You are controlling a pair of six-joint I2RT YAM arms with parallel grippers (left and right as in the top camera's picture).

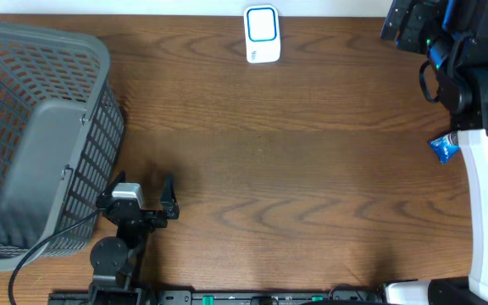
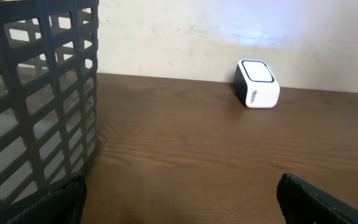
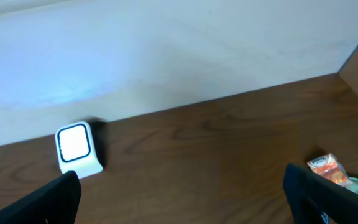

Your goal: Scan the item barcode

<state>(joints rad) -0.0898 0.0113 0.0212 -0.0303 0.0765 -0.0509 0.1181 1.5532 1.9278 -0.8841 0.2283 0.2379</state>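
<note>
The white barcode scanner (image 1: 262,34) with a blue-edged window stands at the table's far edge; it also shows in the left wrist view (image 2: 257,83) and the right wrist view (image 3: 76,149). The item, a small blue packet (image 1: 441,149), lies at the right, partly under the right arm. In the right wrist view another packet, orange-and-white, shows (image 3: 326,169) beside my right finger. My right gripper (image 3: 182,190) is open over bare wood with nothing in it. My left gripper (image 1: 138,197) (image 2: 179,196) is open and holds nothing, low at the front left.
A grey mesh basket (image 1: 91,51) fills the left side, its wall (image 2: 36,99) close beside my left finger. The right arm (image 1: 481,110) and its white base run down the right edge. A pale wall (image 3: 166,56) backs the table.
</note>
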